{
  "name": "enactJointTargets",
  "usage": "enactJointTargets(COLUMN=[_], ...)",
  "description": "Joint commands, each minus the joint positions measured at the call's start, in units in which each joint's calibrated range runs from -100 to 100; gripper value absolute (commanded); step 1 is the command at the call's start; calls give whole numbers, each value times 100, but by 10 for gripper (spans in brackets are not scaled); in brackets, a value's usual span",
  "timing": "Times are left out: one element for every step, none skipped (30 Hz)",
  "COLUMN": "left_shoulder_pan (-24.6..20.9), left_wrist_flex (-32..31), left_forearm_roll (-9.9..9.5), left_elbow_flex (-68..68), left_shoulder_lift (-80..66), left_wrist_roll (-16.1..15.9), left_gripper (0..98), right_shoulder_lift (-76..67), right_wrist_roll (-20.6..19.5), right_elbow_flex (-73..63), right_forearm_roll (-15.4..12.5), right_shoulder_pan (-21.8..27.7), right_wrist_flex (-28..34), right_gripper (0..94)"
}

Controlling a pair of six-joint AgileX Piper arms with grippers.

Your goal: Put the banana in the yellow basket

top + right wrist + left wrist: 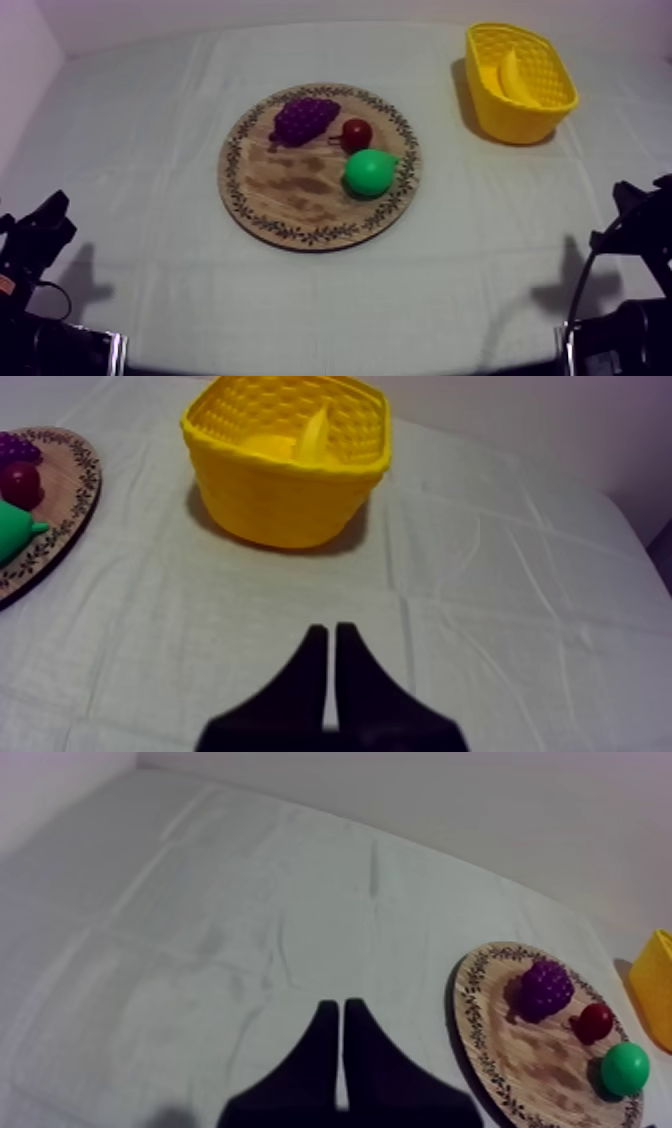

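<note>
Banana (511, 72) sat in yellow basket (515, 125), upper right.
Left gripper (340, 1008) and right gripper (331, 630) closed, empty; a needless reach might tip basket.

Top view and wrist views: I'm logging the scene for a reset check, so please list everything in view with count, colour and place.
board: 1, brown wood with patterned rim, middle of the table
grapes: 1 bunch, purple, on the board's far side
small red fruit: 1, red, on the board, right of the grapes
pear: 1, green, on the board near its right rim
basket: 1, yellow, far right of the table
banana: 1, yellow, inside the basket
cloth: 1, grey-white, covering the table
left gripper: 1, black, shut, over bare cloth left of the board
right gripper: 1, black, shut, over bare cloth before the basket
</note>
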Motion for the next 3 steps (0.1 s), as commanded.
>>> enactJointTargets(left_shoulder_pan=[0, 0, 0], left_wrist_flex=[0, 0, 0], left_forearm_roll=[-2, -2, -2], left_elbow_flex=[3, 3, 3], left_shoulder_lift=[-3, -3, -3], left_wrist_roll=[-1, -1, -1], left_gripper=[1, 1, 1], right_shoulder_lift=[-4, -4, -4], right_wrist_roll=[-4, -4, -4], right_elbow_flex=[1, 1, 1], right_forearm_roll=[3, 3, 3], right_shoulder_pan=[3, 3, 3], right_wrist_flex=[-10, -10, -10], right_gripper=[4, 4, 4])
